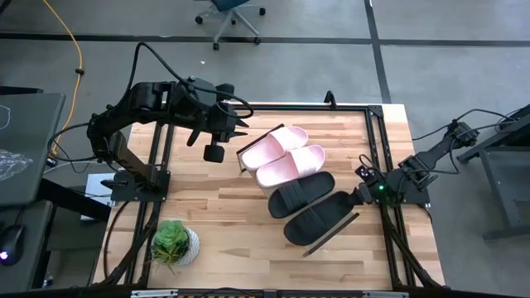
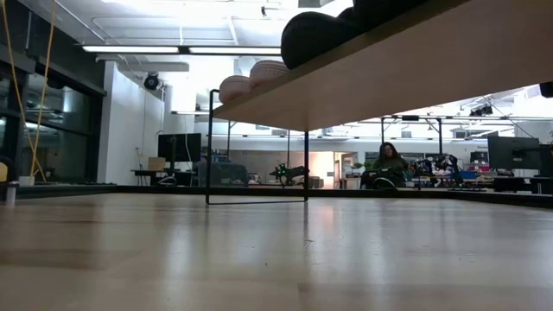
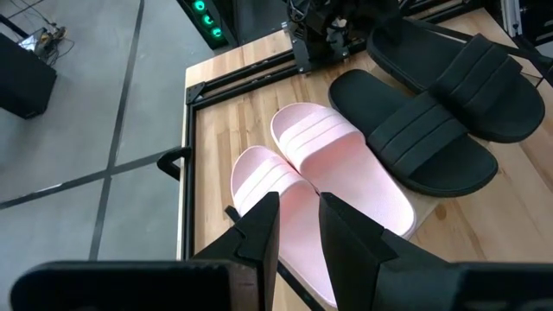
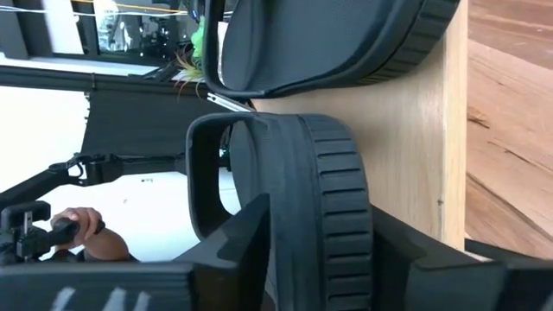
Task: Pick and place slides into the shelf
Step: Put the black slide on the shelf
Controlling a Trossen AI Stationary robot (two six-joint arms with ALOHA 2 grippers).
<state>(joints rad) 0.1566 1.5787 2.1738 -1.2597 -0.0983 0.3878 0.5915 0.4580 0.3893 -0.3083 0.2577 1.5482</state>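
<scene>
- Four slides were seen lying side by side on the shelf [image 1: 313,242]: two pink slides [image 1: 286,155] toward the far end, two black slides [image 1: 310,207] toward the near end.
- The right gripper [image 1: 358,196] was positioned at the outer black slide [image 4: 333,216], its fingers [image 4: 238,238] straddling the sole; a firm hold could not be confirmed.
- The left gripper [image 3: 298,226] was held above the pink slides, narrowly parted and empty.
- A potted plant [image 1: 174,242] was seen on the table.
</scene>
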